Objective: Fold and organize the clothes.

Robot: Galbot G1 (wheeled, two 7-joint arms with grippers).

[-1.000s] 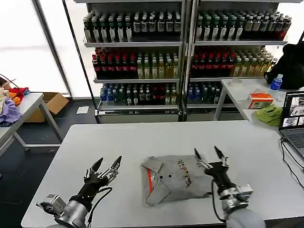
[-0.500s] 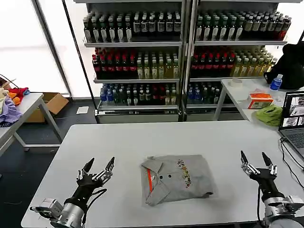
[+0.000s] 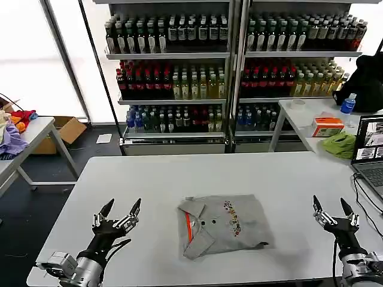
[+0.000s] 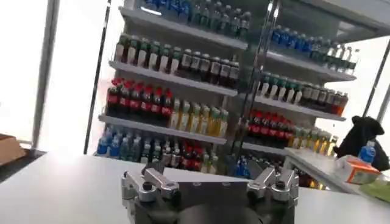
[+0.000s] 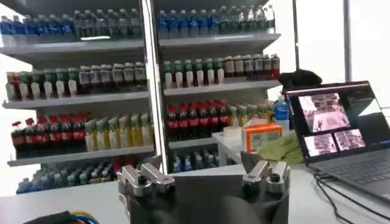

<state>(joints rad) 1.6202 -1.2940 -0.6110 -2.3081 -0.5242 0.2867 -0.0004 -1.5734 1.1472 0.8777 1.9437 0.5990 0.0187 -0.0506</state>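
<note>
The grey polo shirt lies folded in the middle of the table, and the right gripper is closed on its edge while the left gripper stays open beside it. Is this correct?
Not quite. In the head view the right gripper is open and apart from the grey polo shirt, holding nothing. The rest stands: the shirt lies folded mid-table, and the left gripper is open beside it.

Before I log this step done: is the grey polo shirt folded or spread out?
Folded: the polo shirt lies as a compact rectangle on the table, sleeves tucked, collar and chest print on top.
</note>
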